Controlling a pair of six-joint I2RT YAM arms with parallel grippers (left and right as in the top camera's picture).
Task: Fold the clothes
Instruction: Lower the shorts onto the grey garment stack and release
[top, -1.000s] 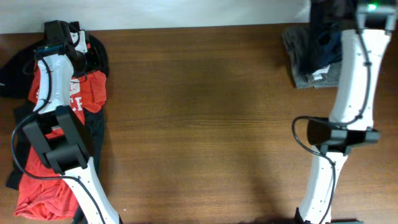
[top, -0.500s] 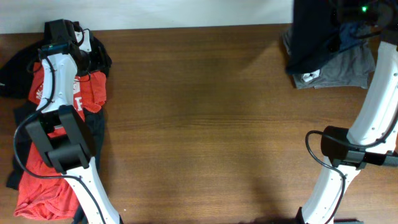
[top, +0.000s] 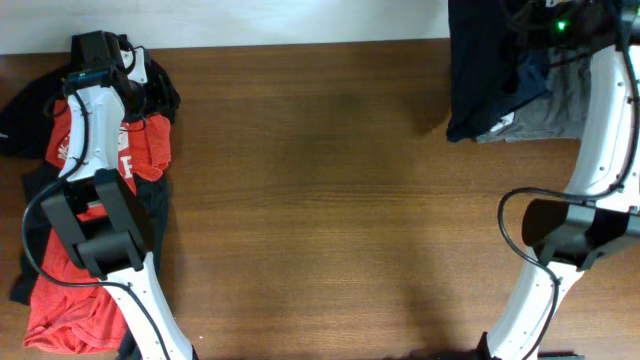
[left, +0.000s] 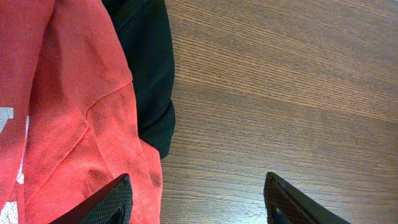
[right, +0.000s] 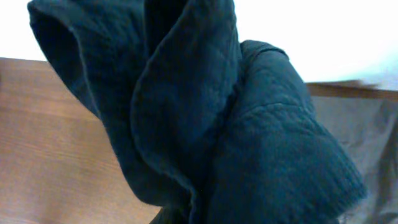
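overhead, navy shorts (top: 482, 70) hang with long axis far to near.

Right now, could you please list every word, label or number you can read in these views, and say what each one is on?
No text here is legible.
White lettering on the red T-shirt: partly hidden and too small to read.
Small white tag on the grey garment: too small to read.
Dark navy garment: no print or label visible.
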